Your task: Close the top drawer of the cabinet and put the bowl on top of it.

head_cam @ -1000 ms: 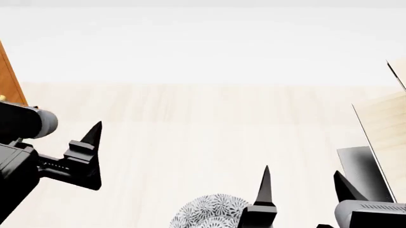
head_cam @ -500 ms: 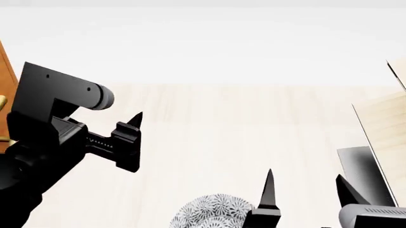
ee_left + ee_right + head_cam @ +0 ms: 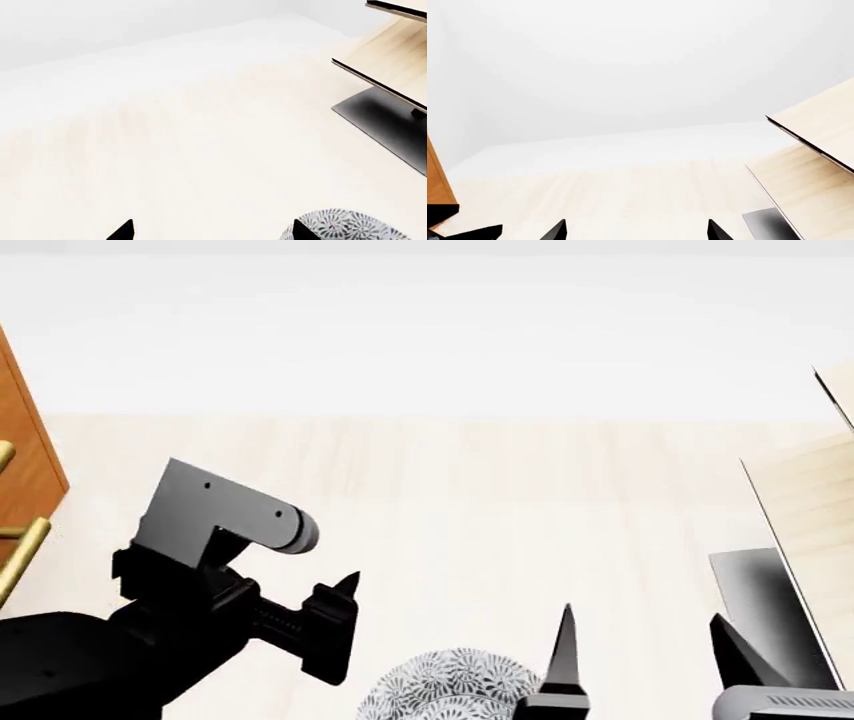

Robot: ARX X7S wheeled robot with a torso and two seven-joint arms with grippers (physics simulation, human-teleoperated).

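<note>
Bowl [image 3: 447, 687] on table, ungrasped; left claw [image 3: 334, 625] near, spread apart; right claw [image 3: 647, 660] apart too. Next: close over rim.

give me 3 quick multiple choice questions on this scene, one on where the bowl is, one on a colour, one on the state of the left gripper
1. In the head view, the bowl lies:
A. between the two grippers
B. on the cabinet
C. on the pale shelf

2. The cabinet front is:
A. black
B. reddish-brown
C. white

3. The left gripper is:
A. shut on the bowl
B. shut, empty
C. open

Answers:
1 A, it sits low between both arms.
2 B, brown wood with brass handles.
3 C, its fingers stand wide apart in the left wrist view.
</note>
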